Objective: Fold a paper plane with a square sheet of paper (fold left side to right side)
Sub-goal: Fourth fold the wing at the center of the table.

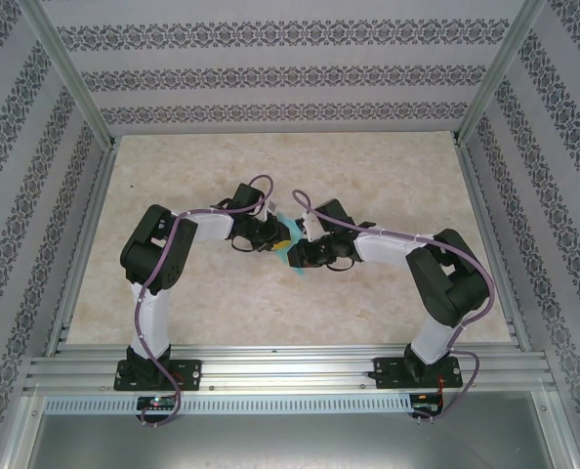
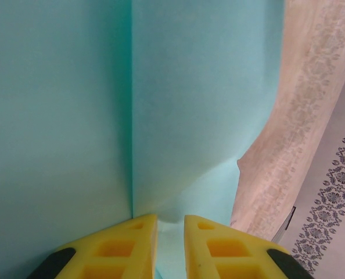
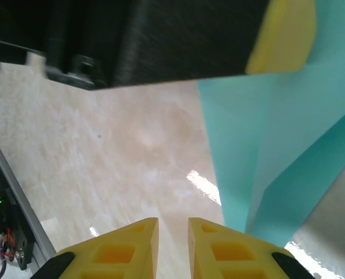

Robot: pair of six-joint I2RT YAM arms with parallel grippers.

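The paper (image 2: 196, 87) is pinched in the near-closed left gripper (image 2: 171, 232); the right gripper (image 3: 172, 235), slightly parted, is seen empty beside it.

Lab cell: aluminium frame (image 1: 69, 73), patterned walls (image 1: 270, 59)

Matt, smooth paper (image 2: 201, 87) on a glossy stone-look table (image 3: 132, 145).

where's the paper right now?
Top view: the turquoise paper sits at the centre of the table, between the left gripper and the right gripper.
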